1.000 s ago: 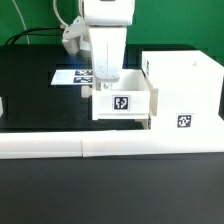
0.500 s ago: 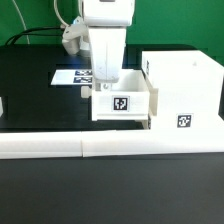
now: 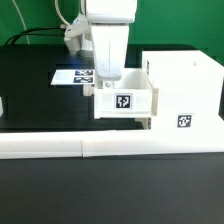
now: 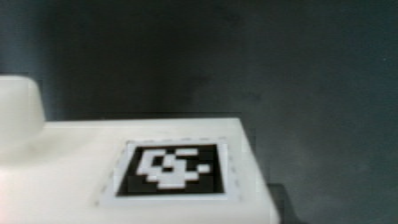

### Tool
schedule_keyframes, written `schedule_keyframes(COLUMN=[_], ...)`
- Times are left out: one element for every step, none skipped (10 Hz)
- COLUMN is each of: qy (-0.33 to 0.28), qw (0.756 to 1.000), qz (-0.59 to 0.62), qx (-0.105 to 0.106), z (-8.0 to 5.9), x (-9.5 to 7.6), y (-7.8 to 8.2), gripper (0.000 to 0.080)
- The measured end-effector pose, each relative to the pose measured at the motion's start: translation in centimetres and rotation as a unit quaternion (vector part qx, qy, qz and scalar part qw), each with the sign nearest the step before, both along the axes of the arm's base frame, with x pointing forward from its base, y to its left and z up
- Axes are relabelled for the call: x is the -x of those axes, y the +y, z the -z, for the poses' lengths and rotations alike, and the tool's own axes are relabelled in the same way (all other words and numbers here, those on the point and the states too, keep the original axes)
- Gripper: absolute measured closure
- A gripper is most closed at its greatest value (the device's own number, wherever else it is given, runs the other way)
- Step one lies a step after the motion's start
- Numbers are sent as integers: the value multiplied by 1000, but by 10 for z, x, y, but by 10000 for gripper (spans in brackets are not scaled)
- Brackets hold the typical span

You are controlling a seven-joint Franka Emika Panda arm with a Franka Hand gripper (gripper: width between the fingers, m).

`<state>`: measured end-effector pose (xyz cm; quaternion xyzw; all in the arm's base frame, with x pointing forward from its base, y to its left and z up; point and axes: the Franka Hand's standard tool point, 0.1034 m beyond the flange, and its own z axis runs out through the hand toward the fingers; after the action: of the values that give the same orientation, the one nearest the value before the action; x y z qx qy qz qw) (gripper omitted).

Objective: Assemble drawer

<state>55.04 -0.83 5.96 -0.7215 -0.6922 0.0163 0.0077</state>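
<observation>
Two fingers of the gripper (image 3: 103,88) reached down just behind the small drawer box (image 3: 125,102) at the centre of the exterior frame, but the box's front wall hid their tips, so I could not tell whether they were apart, together or clamped on anything. In the wrist view a rounded white shape (image 4: 16,112) filled the left edge, beside a flat matte white panel of the drawer box (image 4: 125,160) carrying a black-and-white square tag (image 4: 173,168); everything there was soft and blurred.

The drawer box was an open-topped white cuboid with a tag on its front face, sitting partly inside the larger white cabinet (image 3: 186,90) at the right of the frame, which also bore a tag low on its front. Behind the arm, in the upper left, lay the marker board (image 3: 70,76), thin and flat on the black table (image 3: 40,105). A white ledge (image 3: 110,148) ran across the lower frame.

Compared with half a second earlier, the arm had risen very slightly; the drawer box had shifted slightly to the right.
</observation>
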Motion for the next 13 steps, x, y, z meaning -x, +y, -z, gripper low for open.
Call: schedule_keyframes(qy=[-7, -6, -6, -8, -8, -8, -8, -8, -8, -9, -8, -8, -8], qw=[1000, 1000, 1000, 1000, 1000, 1000, 1000, 1000, 1000, 1000, 1000, 1000, 1000], qz=[0, 0, 0, 0, 0, 2, 4, 5, 6, 8, 9, 10, 10], qx=[-1, -1, -1, -1, -1, -1, -1, -1, -1, -1, -1, -1, -1], z=[1, 2, 3, 3, 3, 3, 3, 2, 2, 1, 1, 2, 2], x=[0, 1, 1, 2, 2, 2, 2, 2, 1, 1, 1, 1, 1], y=[0, 0, 0, 0, 0, 1, 2, 3, 4, 5, 5, 4, 4], gripper=[757, 757, 757, 757, 757, 757, 757, 757, 757, 757, 757, 757, 757])
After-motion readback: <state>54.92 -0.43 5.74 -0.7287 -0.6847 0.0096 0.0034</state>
